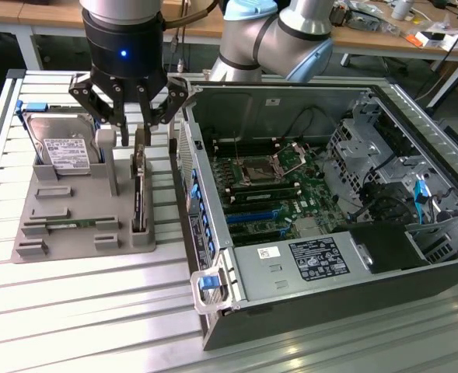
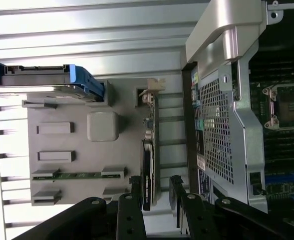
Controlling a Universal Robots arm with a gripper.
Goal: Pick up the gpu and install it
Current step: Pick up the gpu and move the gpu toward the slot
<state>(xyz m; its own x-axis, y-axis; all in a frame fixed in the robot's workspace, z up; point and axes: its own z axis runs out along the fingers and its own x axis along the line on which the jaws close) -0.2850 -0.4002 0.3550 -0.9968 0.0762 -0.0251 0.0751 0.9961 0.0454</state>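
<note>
The gpu [image 1: 139, 198] is a thin dark card standing on edge in a slot of the grey holder [image 1: 65, 206], its silver bracket end toward the back. My gripper [image 1: 139, 128] hangs roughly over the card's middle, open. In the wrist view the gpu [image 2: 149, 150] runs between the two fingertips [image 2: 137, 192], and my gripper [image 2: 155, 192] straddles the card with a small gap on each side. Nothing is held.
A silver hard drive [image 1: 65, 148] with a blue frame leans in the holder's back corner, and a green memory stick [image 1: 69, 225] lies in its front slot. The open computer case [image 1: 213, 233] stands close beside the gpu on the exterior view's right, motherboard [image 1: 267, 194] exposed.
</note>
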